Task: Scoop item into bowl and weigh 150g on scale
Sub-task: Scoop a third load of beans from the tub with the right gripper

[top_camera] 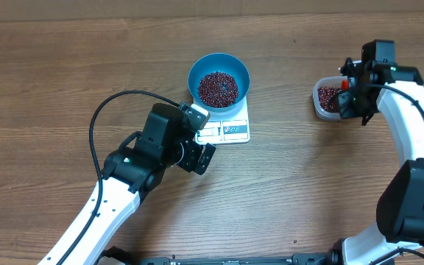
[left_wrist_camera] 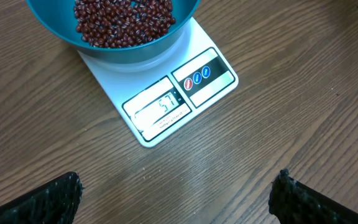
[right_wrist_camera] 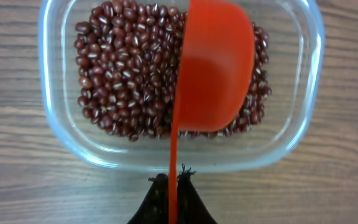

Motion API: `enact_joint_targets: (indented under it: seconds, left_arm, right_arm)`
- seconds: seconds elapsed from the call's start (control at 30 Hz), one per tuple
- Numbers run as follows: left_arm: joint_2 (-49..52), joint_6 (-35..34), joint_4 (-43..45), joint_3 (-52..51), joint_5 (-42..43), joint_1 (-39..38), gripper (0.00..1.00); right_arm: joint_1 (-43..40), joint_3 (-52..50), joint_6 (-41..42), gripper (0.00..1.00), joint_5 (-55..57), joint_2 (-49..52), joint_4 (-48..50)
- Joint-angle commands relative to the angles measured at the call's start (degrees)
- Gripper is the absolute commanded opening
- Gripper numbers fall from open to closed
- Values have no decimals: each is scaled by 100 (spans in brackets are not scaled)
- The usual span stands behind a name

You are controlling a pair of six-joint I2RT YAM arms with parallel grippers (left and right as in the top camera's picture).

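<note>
At the table's right side: right gripper pinched tight on the thin handle of an orange-red scoop, cup tipped on edge over the beans in the clear tub, handle running straight back between the fingers. Well apart to the left: blue bowl, partly filled, seated on the white scale. Just beside the scale: left gripper, spread wide, holding nothing, nearer the bowl. Likely next: dip into the heap, then carry leftward to the bowl.
</note>
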Motion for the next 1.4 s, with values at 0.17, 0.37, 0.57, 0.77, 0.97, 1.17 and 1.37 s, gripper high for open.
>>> enact_joint_targets:
  seconds: [0.17, 0.37, 0.57, 0.77, 0.97, 1.17, 1.37]
  left_arm:
    - [17, 52, 2, 118, -35, 31, 99]
    - [17, 52, 2, 118, -35, 31, 99]
    - [17, 55, 2, 118, -37, 31, 100]
    - [17, 52, 4, 118, -37, 31, 99]
    - [17, 52, 4, 118, -37, 31, 100]
    - [17, 52, 4, 118, -35, 31, 100]
    - [17, 52, 4, 118, -35, 31, 100]
  right_arm:
    - [4, -415, -223, 4, 85, 63, 645]
    - [-31, -439, -221, 4, 382, 72, 815]
    - [-249, -439, -223, 4, 254, 74, 896]
    - [-321, -439, -223, 4, -146, 79, 896]
    - [-321, -439, -219, 4, -518, 83, 852]
    - [-321, -439, -160, 4, -621, 190, 664]
    - [-321, -439, -22, 4, -772, 361, 590]
